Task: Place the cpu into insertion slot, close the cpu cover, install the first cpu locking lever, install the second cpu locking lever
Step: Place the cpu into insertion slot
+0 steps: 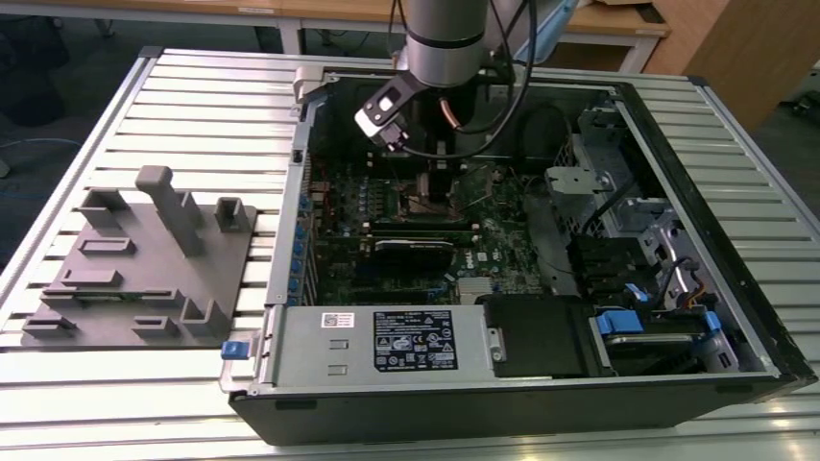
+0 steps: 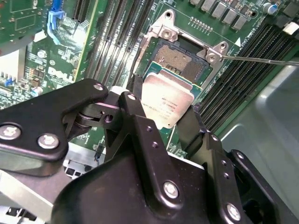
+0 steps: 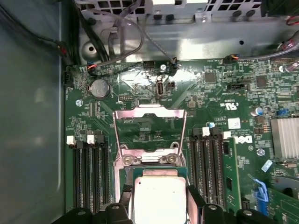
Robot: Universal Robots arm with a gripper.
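Slatted desk (image 1: 192,106), open PC case (image 1: 513,415): fingers (image 2: 138,116) pinch chip (image 2: 167,103) over socket (image 2: 181,59) (cover (image 3: 149,113) up); best kept level, corners matched.

- The table (image 1: 192,86) has a top of long silver metal slats with grooves between them, running across the exterior view.
- An open black computer case (image 1: 513,408) lies on its side on the table, toward the exterior view's right.
- A grey fixture plate (image 1: 129,288) with upright blocks and posts lies just beside the case, on the exterior view's left.
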